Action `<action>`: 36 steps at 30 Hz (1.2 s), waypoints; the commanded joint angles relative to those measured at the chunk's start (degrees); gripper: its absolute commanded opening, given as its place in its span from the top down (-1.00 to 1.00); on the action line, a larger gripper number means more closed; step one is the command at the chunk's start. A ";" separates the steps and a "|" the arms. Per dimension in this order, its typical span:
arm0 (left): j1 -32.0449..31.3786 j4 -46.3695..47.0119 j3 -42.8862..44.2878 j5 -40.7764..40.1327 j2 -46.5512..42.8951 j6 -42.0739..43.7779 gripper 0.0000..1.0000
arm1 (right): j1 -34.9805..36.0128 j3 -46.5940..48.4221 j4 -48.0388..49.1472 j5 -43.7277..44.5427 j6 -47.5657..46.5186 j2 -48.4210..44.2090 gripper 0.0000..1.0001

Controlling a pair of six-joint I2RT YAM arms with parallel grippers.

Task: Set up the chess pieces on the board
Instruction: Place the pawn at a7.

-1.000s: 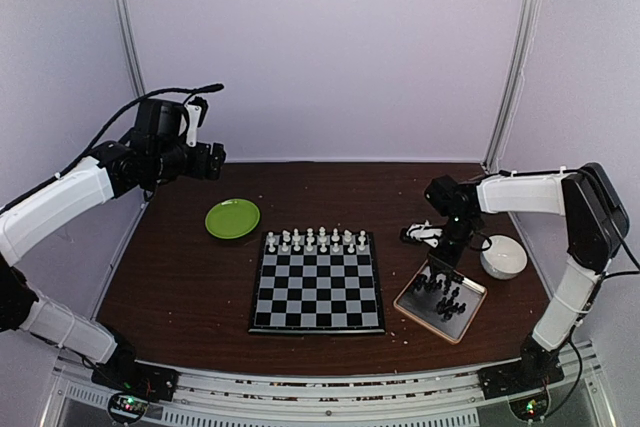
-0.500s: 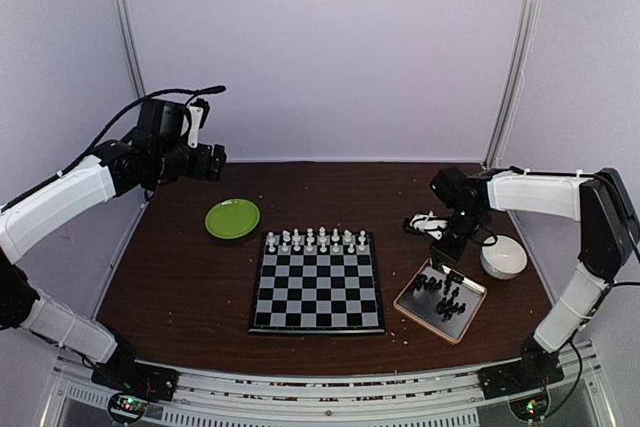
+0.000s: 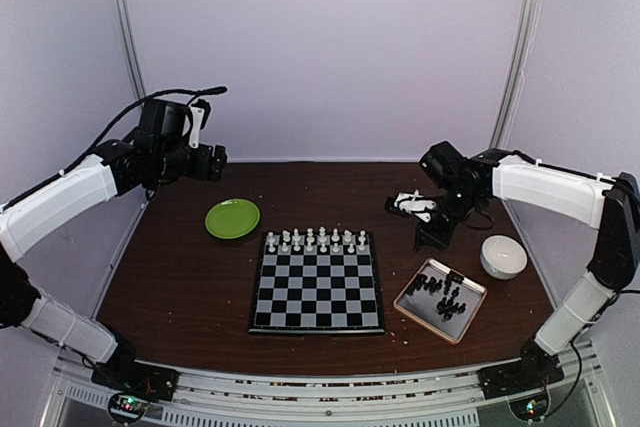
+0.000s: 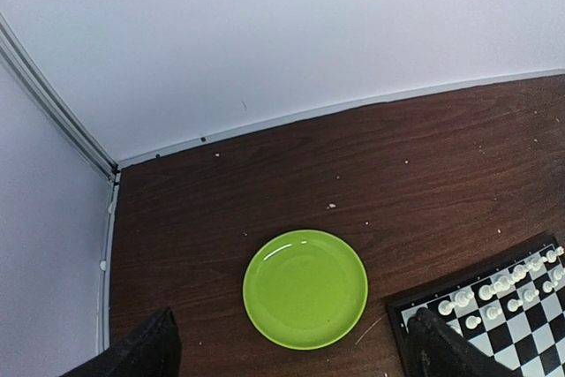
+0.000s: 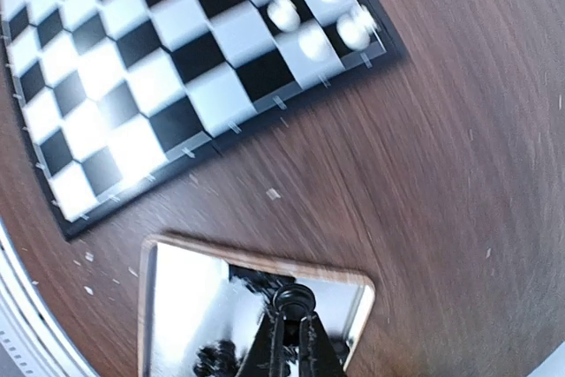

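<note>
Two rows of white chess pieces [image 3: 315,240] stand along the far edge of the board [image 3: 316,297]. The board lies in the middle of the tabletop. The black chess pieces [image 3: 441,297] sit in a tray [image 3: 413,280] near the right edge. The right gripper [image 5: 291,315] is pinched tight on one black piece [image 5: 293,294], up in the air by the tray. The left gripper [image 4: 291,328] hangs wide apart with nothing in it, high over the green plate [image 4: 305,287] near the far left corner.
</note>
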 commanded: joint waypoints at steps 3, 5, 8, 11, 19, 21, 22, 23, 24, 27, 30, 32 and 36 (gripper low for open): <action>0.08 0.34 2.23 -1.30 0.01 0.55 -0.81 | 8.43 6.92 -3.92 -2.00 -0.89 1.71 1.00; 0.04 0.22 2.36 -1.44 -0.06 0.67 -0.81 | 10.96 7.72 -4.26 -2.00 -0.74 2.88 1.00; 0.08 0.00 2.56 -1.47 -0.14 0.76 -0.81 | 14.59 7.05 -3.49 -2.04 -0.40 4.05 1.00; 0.07 -0.09 2.58 -1.38 -0.33 0.85 -0.81 | 17.70 6.08 -2.81 -1.61 -0.19 5.75 1.00; 0.09 -0.25 2.76 -1.47 -0.70 1.31 -0.81 | 22.30 5.73 -2.59 -0.15 -0.25 10.23 1.00; 0.10 -0.27 2.76 -1.45 -0.79 1.31 -0.81 | 22.71 5.74 -2.29 0.17 -0.12 11.31 1.00; 0.10 -0.27 2.76 -1.45 -0.79 1.32 -0.81 | 22.84 5.73 -2.12 0.38 -0.02 11.74 1.00; 0.07 -0.27 2.76 -1.43 -0.85 1.38 -0.81 | 22.94 5.77 -2.06 0.57 -0.01 12.26 1.00; 0.07 -0.27 2.76 -1.38 -0.85 1.40 -0.81 | 22.96 5.89 -2.06 0.74 -0.07 12.67 1.00; 0.12 -0.35 2.83 -1.29 -0.82 1.40 -0.81 | 23.02 6.08 -1.99 1.06 -0.27 13.50 1.00; 0.07 -0.40 2.85 -1.38 -0.79 1.40 -0.81 | 23.12 5.88 -1.84 0.85 -0.36 13.99 1.00; 0.08 -0.45 2.86 -1.36 -0.79 1.47 -0.81 | 23.05 5.68 -1.81 0.66 -0.36 14.34 1.00; 0.12 -0.45 2.94 -1.42 -0.87 1.55 -0.81 | 23.21 5.29 -1.41 0.52 -0.36 14.70 1.00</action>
